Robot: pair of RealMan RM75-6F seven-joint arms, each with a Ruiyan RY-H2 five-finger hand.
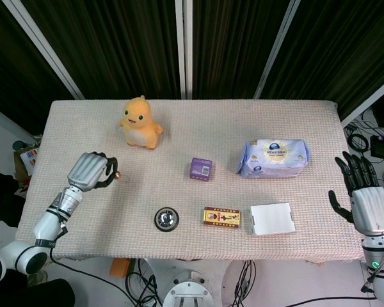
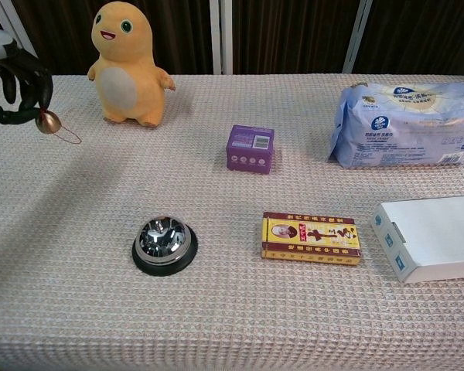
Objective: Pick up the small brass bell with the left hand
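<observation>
The pick looks essentially done: the left hand has its dark fingers curled around the small brass bell, pinching it at the fingertips, and the bell appears to hang clear of the woven cloth with its thin red loop dangling below. What is left, as I judge it, is only to keep the grip secure and hold the bell up.

The bell is a small round brass bead, smooth and shiny. Nearer than the hand and off to its right sits a chrome desk bell, a polished dome on a black disc, with a flat printed card box beyond it. Further right lie a plain white box, a small purple box and a soft plastic tissue pack. Just behind the hand stands a yellow plush toy, rounded and fuzzy. The right hand hangs far off at the table's edge, fingers spread, holding nothing.
</observation>
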